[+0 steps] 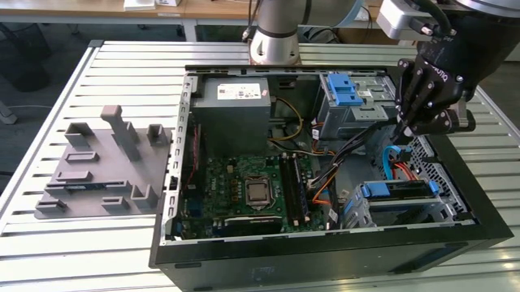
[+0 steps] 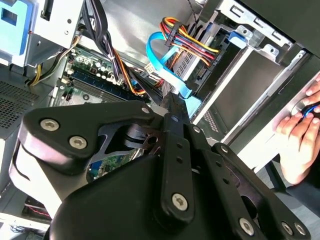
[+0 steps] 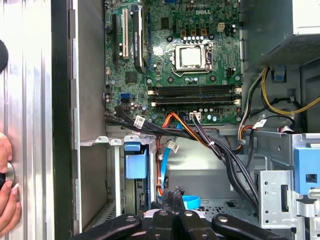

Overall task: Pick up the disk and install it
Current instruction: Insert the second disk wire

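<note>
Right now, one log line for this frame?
gripper: shut, empty, over open case | disk: in lower drive cage, cables attached | person's hand: outside case

The disk [image 1: 400, 202] sits in the small metal cage at the front corner of the open computer case. It stands on edge, and its silver-grey body shows through the cage frame. A blue plastic piece lies along its upper edge in the exterior view, and the first wrist view shows a blue end [image 3: 136, 161] of it between the cage walls. It lies apart from the end effector [image 1: 405, 130], not touching it, lower in the case and on the side away from the arm's base. A blue flat cable and a bundle of coloured wires run between the 2. Its label cannot be made out.
</note>
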Controlling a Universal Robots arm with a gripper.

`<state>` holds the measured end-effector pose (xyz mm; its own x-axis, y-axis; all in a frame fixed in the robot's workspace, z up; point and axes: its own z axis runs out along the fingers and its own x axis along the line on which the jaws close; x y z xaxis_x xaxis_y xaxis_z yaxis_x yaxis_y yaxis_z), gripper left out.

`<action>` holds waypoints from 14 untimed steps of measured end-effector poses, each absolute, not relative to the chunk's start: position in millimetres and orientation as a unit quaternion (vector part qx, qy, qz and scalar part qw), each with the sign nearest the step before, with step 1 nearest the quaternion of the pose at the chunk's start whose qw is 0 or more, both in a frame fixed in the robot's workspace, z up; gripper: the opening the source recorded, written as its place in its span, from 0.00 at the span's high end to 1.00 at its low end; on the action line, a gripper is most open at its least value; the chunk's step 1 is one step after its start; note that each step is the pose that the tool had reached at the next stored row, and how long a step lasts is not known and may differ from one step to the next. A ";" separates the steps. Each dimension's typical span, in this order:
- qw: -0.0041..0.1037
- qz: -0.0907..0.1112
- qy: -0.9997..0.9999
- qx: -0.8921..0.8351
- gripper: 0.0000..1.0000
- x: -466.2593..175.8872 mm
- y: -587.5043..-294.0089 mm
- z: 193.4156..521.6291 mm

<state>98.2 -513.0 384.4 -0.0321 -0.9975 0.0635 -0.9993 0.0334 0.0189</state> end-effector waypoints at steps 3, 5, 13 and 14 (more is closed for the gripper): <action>0.030 0.016 -0.718 0.695 0.90 98.1 -515.0 383.5; 0.030 0.016 -0.718 0.695 0.90 98.4 -515.2 383.3; 0.030 0.016 -0.718 0.695 0.90 100.6 -516.2 382.7; 0.030 0.016 -0.718 0.695 0.90 100.7 -516.4 382.7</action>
